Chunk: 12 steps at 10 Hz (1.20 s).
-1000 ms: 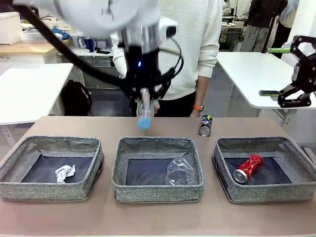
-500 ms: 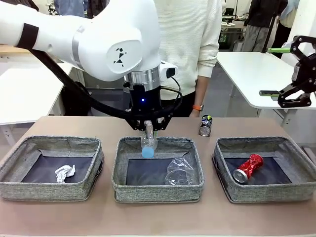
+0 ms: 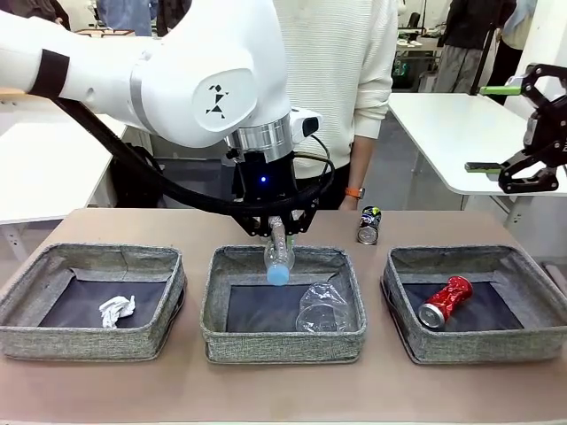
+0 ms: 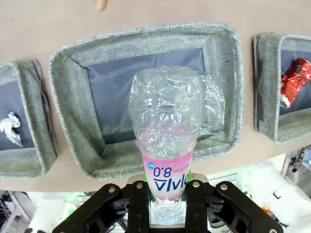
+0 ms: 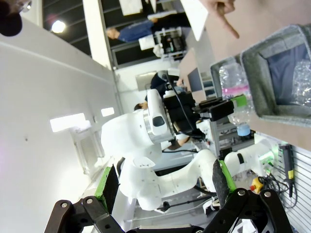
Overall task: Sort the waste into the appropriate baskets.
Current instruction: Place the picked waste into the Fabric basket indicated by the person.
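Held in the left hand point(image 3: 277, 232), which is clamped on its labelled body, the clear blue-capped plastic bottle point(image 3: 279, 257) lies about level over the middle grey woven basket point(image 3: 283, 341). It seems inside the rim. The right hand point(image 3: 505, 128) waits wide, raised far right.

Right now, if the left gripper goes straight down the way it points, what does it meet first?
Probably the middle basket: the held bottle is over its dark bottom, beside the plastic cup. Depth is unclear.
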Each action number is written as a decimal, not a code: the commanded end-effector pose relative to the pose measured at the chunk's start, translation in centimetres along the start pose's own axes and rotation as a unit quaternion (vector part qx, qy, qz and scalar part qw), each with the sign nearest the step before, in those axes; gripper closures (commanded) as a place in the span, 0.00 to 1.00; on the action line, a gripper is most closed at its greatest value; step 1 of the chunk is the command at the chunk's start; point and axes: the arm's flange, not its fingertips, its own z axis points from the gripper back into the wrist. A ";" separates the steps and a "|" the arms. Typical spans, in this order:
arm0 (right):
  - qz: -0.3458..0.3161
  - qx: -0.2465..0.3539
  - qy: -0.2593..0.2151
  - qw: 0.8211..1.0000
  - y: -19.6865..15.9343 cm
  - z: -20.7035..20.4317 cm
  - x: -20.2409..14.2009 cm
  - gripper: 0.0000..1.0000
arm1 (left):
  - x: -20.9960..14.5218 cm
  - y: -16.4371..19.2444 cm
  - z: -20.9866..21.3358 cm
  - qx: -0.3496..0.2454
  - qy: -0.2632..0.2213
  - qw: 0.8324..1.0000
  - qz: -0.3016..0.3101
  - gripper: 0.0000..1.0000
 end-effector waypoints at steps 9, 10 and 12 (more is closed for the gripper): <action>0.009 0.010 0.003 1.000 0.2 -0.2 0.1 0.00 | -0.4 1.3 -0.1 -0.013 0.003 1.000 -0.004 0.00; 0.009 0.010 0.003 1.000 0.2 -0.2 0.1 0.00 | -0.4 1.3 -0.1 -0.016 0.004 1.000 -0.005 0.00; 0.009 0.010 0.003 1.000 0.2 -0.2 0.1 0.00 | -0.2 1.4 0.0 -0.026 0.014 1.000 -0.010 0.00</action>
